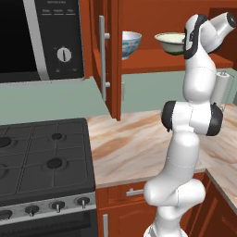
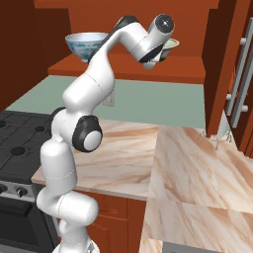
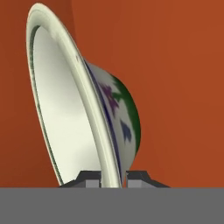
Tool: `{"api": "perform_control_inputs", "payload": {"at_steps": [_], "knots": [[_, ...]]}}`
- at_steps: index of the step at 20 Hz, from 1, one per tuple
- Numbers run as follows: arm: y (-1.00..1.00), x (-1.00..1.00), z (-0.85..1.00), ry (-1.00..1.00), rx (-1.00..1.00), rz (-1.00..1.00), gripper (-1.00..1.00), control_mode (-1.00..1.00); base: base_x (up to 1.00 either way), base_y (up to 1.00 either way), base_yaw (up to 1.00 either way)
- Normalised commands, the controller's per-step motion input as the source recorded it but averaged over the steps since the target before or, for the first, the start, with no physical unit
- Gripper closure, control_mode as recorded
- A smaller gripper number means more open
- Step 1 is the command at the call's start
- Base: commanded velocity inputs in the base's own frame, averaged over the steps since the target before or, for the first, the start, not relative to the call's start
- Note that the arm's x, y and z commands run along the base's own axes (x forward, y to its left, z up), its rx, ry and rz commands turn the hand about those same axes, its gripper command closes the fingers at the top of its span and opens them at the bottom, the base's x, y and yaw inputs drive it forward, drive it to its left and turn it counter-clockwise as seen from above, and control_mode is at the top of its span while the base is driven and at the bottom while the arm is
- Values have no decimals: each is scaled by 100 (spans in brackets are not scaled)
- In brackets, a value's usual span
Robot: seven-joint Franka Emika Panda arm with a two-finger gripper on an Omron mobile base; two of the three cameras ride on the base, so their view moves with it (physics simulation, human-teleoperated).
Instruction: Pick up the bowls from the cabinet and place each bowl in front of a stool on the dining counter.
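Observation:
Inside the open cabinet (image 1: 152,65), two bowls stand on the shelf. The deeper blue-patterned bowl (image 1: 131,44) is on the left, also seen as the blue-patterned bowl (image 2: 85,43). The wide cream-and-green bowl (image 1: 170,42) is on the right, and my arm reaches up to it. In the hand view my gripper (image 3: 113,179) is shut on this cream bowl (image 3: 65,109), with its thin rim pinched between the two fingertips (image 3: 89,180). From the right base view the cream bowl (image 2: 171,46) is mostly hidden behind my hand. The stool and the dining counter are out of view.
The cabinet door (image 1: 111,60) with its long silver handle hangs open to the left of the shelf. Below lie the marble worktop (image 1: 134,143) and a gas stove (image 1: 41,152), with a microwave (image 1: 41,37) above the stove. A white paper towel roll (image 1: 221,88) stands at the back right.

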Motion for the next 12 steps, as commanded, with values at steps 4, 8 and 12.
{"api": "perform_control_inputs", "payload": {"at_steps": [4, 8, 12], "knots": [[0, 0, 0, 0, 0, 0, 100, -100, 0, 0, 0], [0, 0, -3, 0, 0, 0, 100, -100, 0, 0, 0], [0, -16, -11, -8, 0, 0, 100, -100, 0, 0, 0]]}}
